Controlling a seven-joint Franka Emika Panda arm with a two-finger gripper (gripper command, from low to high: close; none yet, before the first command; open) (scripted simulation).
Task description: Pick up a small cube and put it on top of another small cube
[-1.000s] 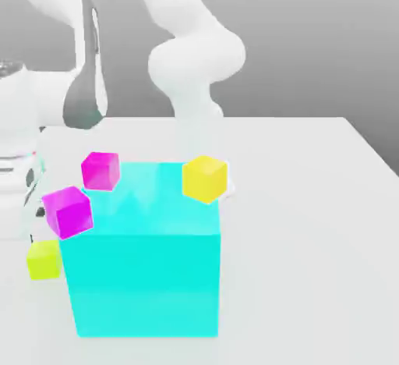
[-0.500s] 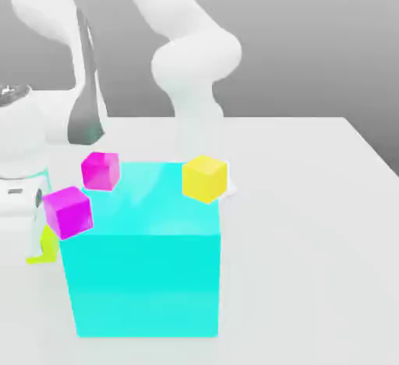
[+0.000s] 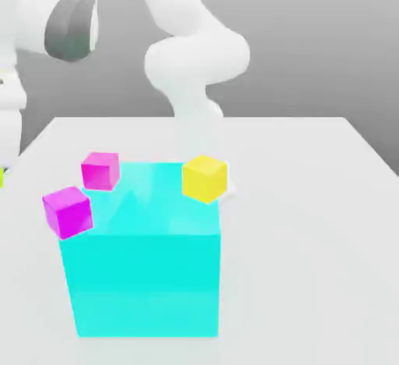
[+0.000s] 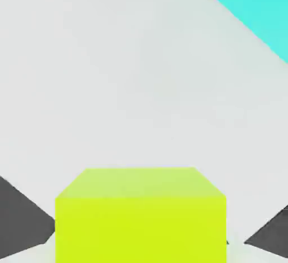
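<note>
Setting: grey backdrop; white table, flat and matte.

Item 1: big cyan cube, resting on the table at the centre-front of the exterior view; one corner of it also shows in the hand view.

Item 2: golden-yellow small cube, at about 1 o'clock from the cyan cube's centre, over its far corner.

Items 3–4: two magenta small cubes, one at about 11 o'clock of the cyan cube, the other at about 10 o'clock, beside its near upper edge.

Item 5: small cube, lime, seen close in the hand view with dark finger pads on either side of it; they grip it, lifted off the table.

Item 6: white arm, bending over the table's far side.
</note>
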